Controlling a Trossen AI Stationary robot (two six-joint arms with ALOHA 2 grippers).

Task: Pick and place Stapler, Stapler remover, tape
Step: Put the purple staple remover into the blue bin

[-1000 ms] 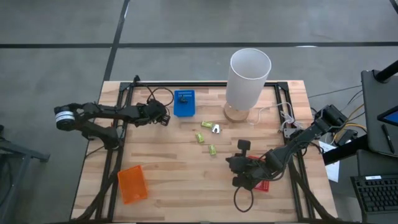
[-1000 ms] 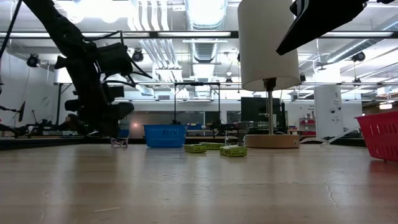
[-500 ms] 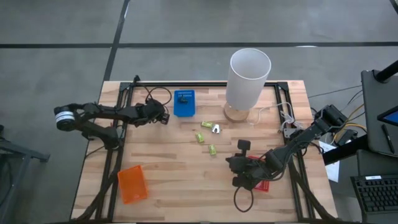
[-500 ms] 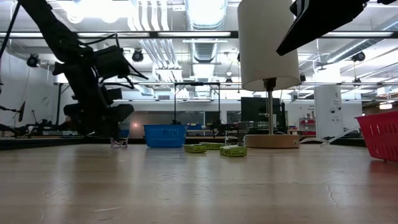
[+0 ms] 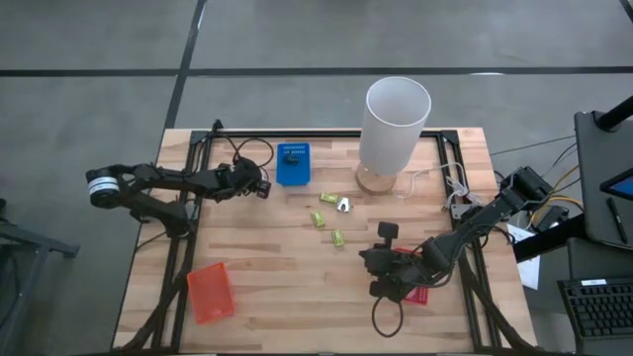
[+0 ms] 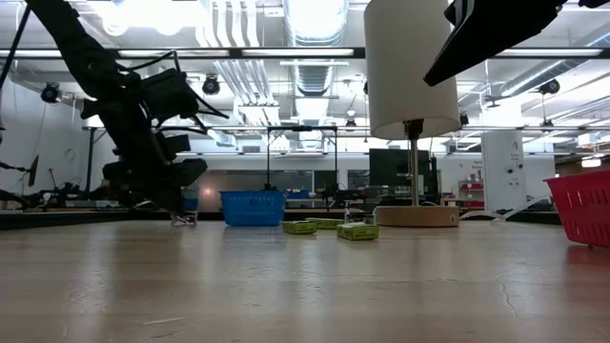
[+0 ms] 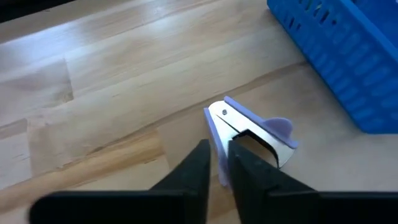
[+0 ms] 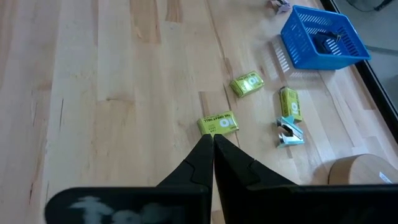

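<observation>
here the left gripper [image 7: 217,163] sits near the table's [image 5: 267,287] far-left corner beside the blue basket [image 5: 293,164], fingers nearly together around the staple remover's [image 7: 249,129] edge.

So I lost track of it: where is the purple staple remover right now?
The purple staple remover lies on the table's left side, at the left gripper, beside the blue basket.

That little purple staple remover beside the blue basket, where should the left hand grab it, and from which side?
Probably from straight above, pinching the staple remover across its narrow hinge end. It lies flat on the table by the blue basket, broad side up, wings flaring wider, so the hinge end fits best. The left hand hangs right over it.
</observation>
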